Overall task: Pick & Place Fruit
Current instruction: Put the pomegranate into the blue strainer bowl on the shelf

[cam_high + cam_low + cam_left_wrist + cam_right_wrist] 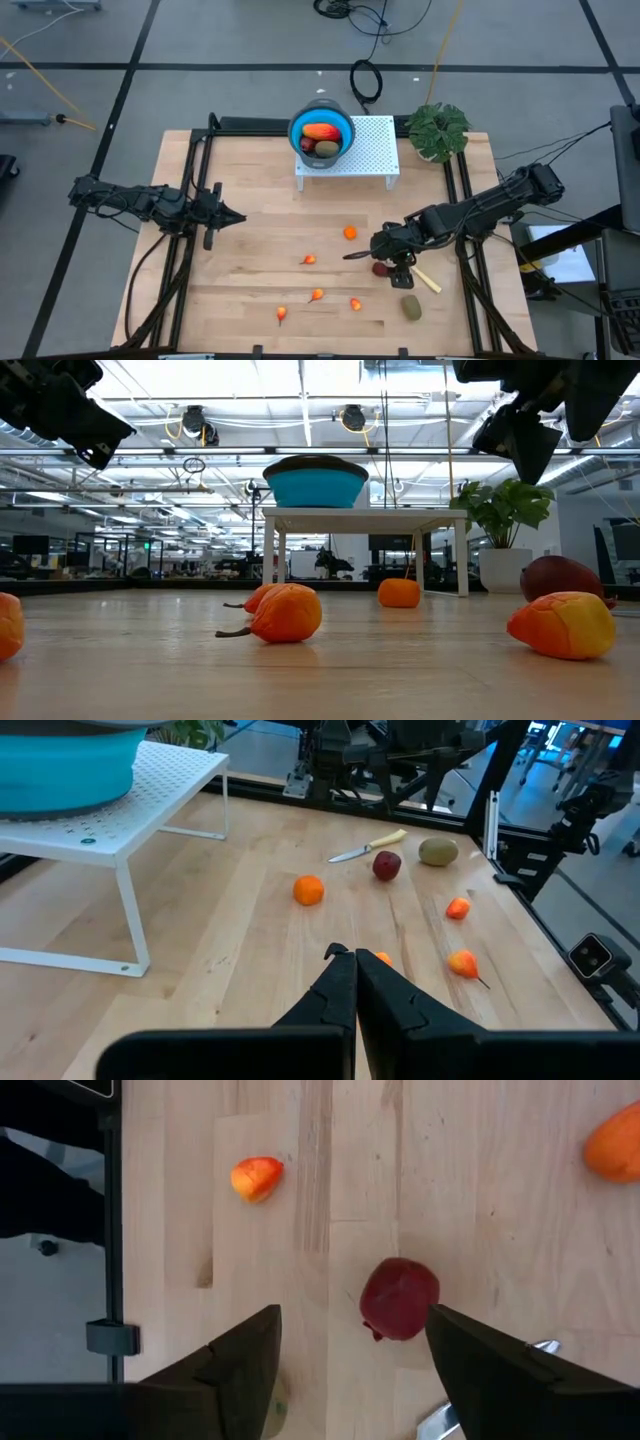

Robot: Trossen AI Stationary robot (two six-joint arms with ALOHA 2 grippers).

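Observation:
One dark red ball lies on the wooden table. My right gripper hangs open above it, pointing down, and in the low view it is well clear of the table. A brown-green oval lies nearer the near edge. An orange ball and several tiny orange-red bits are scattered mid-table. The blue bowl holds a red-yellow piece, an oval and a dark red ball. My left gripper waits shut at the table's left.
The bowl sits on a white perforated stand at the far edge, with a potted plant to its right. A pale-handled knife lies just right of the dark red ball. Black frame rails run along both table sides.

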